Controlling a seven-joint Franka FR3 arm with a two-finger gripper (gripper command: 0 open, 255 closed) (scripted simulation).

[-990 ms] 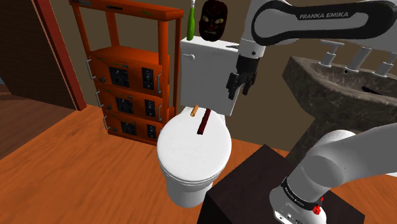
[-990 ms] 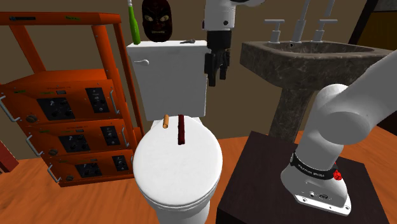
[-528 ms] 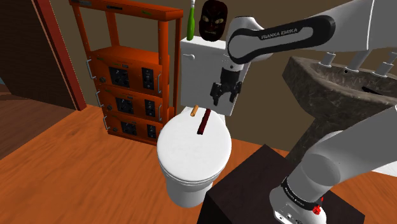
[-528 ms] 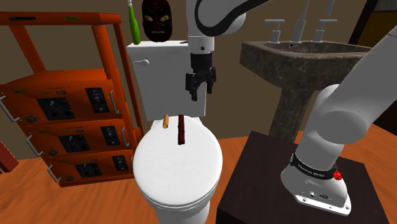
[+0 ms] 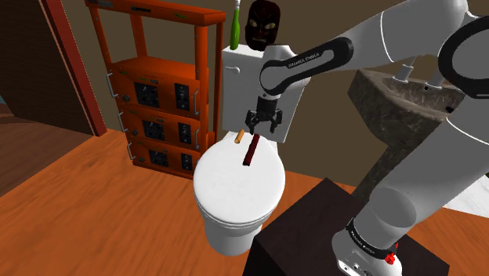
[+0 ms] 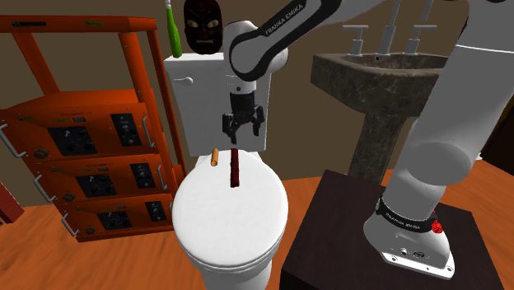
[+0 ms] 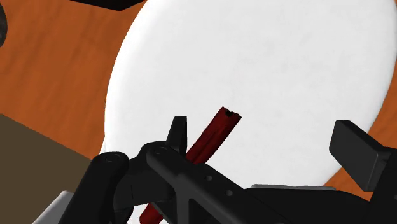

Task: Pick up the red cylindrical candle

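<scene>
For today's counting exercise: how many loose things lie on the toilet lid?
2. A dark red candle lies at the back of the lid, under the open tool; a short orange stick lies to its left in the second exterior view. None seems hidden.

The brand name FRANKA EMIKA stands in pale capitals on the dark band of the arm's forearm link (image 5: 307, 60). The second exterior view shows it on the same link (image 6: 282, 20). Markings on the base ring (image 5: 368, 241) are too small to read.
</scene>
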